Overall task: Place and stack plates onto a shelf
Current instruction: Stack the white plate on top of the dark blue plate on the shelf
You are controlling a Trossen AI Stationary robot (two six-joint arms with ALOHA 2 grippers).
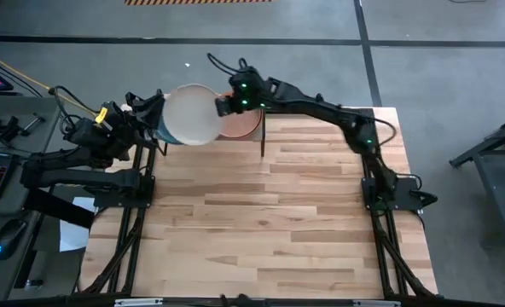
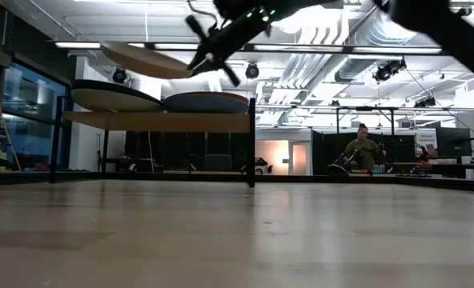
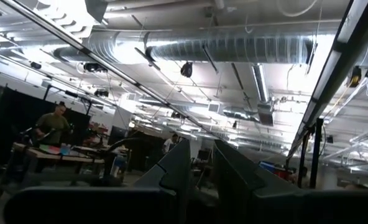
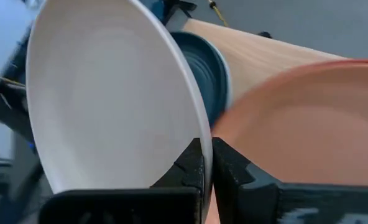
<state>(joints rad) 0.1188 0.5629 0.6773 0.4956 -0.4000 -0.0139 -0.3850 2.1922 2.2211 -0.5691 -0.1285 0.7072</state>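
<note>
High view: right gripper (image 1: 229, 104) clamped on rim of cream plate (image 1: 191, 114), held over the shelf's (image 1: 258, 128) left half. Left gripper (image 1: 137, 109) waits just beside the shelf, off table edge.
Low view: plate tilted, above the dark teal plate (image 2: 113, 98); stack (image 2: 206, 102) beside it.
Left wrist: fingers (image 3: 174, 171) nearly shut, holding nothing.
Right wrist: plate (image 4: 109, 99) extends straight ahead of jaws; teal plate (image 4: 202, 74) beyond, salmon-orange plate (image 4: 302, 124) beside.
Key relation: drop spot directly under plate; right arm nearer.
</note>
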